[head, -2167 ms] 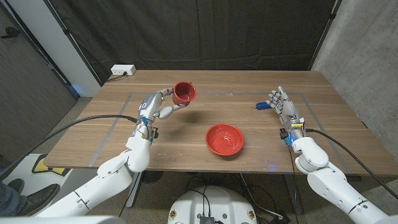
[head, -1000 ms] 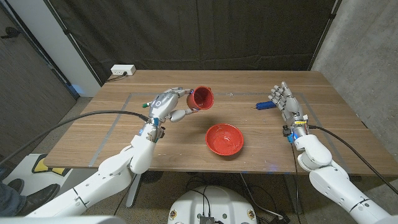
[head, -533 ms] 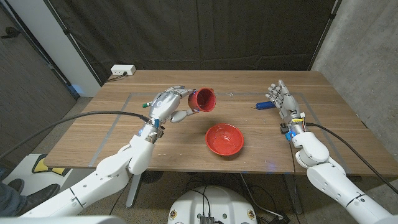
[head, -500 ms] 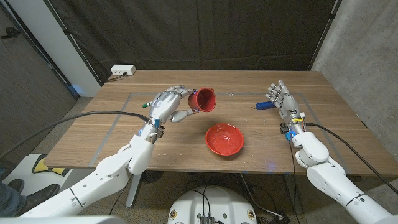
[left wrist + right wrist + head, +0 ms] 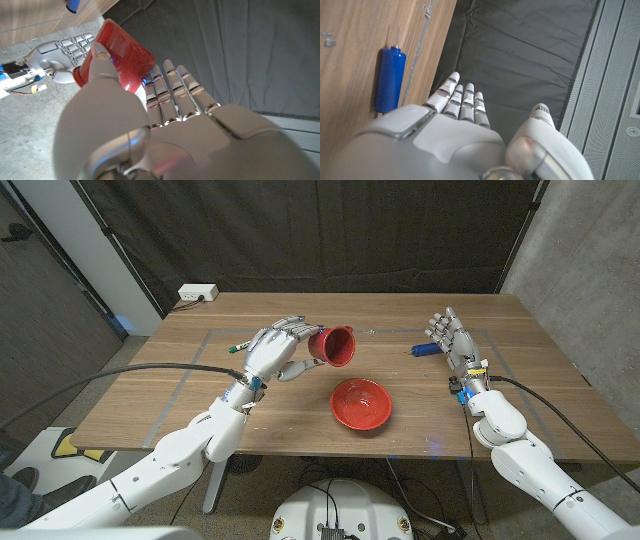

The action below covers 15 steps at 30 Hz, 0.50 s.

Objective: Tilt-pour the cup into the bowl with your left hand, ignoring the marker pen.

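My left hand (image 5: 274,350) holds the red cup (image 5: 333,345) in the air, tipped on its side with its mouth toward the right, above and just left of the red bowl (image 5: 361,403). The bowl sits on the table near the middle front. In the left wrist view the cup (image 5: 117,52) is pinched between thumb and fingers of my left hand (image 5: 160,135). My right hand (image 5: 450,340) stands upright at the right of the table with fingers apart, holding nothing; the right wrist view shows the same right hand (image 5: 455,130). I cannot tell what the cup contains.
A blue object with thin metal prongs lies just left of my right hand; it is also in the right wrist view. A green-tipped pen (image 5: 237,346) lies behind my left hand. A white power strip (image 5: 197,294) sits at the table's far left corner.
My left hand has carried the cup to the right toward the bowl and tipped it further onto its side. The right hand has stayed in place.
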{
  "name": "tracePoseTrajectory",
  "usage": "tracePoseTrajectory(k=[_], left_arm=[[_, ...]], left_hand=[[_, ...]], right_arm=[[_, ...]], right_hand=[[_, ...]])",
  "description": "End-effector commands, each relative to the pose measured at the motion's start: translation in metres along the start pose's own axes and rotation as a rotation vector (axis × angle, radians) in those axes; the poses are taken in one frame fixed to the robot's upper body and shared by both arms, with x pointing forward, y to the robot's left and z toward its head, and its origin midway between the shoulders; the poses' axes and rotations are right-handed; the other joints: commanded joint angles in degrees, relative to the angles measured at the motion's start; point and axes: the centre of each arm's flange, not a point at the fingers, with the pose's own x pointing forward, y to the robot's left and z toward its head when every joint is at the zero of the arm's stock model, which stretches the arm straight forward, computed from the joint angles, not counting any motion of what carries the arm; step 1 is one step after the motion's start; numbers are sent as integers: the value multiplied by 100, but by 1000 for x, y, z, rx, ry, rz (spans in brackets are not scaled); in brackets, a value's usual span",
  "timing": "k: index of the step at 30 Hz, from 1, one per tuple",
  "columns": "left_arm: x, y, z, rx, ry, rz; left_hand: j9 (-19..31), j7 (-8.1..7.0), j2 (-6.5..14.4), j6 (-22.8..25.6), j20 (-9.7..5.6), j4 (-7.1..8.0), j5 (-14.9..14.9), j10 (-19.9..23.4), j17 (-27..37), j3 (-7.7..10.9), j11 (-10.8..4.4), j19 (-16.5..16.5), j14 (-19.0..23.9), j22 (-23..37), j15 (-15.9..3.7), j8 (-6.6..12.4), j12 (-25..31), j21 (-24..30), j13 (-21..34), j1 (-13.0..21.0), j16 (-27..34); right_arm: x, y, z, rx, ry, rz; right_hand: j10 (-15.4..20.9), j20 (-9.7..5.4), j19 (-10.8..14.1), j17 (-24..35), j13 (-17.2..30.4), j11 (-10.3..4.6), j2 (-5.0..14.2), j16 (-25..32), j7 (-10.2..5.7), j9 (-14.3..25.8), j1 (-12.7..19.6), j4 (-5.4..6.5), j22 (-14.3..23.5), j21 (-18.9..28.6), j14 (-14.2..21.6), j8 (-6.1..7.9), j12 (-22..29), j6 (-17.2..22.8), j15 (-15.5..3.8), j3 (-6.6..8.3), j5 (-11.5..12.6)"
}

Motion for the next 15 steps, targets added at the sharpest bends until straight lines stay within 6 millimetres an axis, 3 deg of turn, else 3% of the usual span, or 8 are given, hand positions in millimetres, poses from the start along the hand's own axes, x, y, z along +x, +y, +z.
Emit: tracePoseTrajectory(k=[1,15], left_arm=[[-5,2,8,54,-69,16],[-11,1,11,140,-136,9]], left_hand=[[39,-314,501,928,-368,850,31,290,9,904,-296,-5,37,13,-638,3,20,-14,13,556,13],[39,-347,461,953,-415,834,22,294,2,925,-335,-10,59,11,-651,-16,4,-41,10,577,-1]], right_arm=[[1,5,3,-7,-3,13],[0,13,1,-12,23,30]], right_hand=[[55,1,27,17,25,-6,47,20,8,18,15,11,24,6,19,25,47,32,-23,-18,40],[54,4,24,18,26,-3,50,24,4,19,12,13,25,5,26,27,46,38,-21,-21,39]])
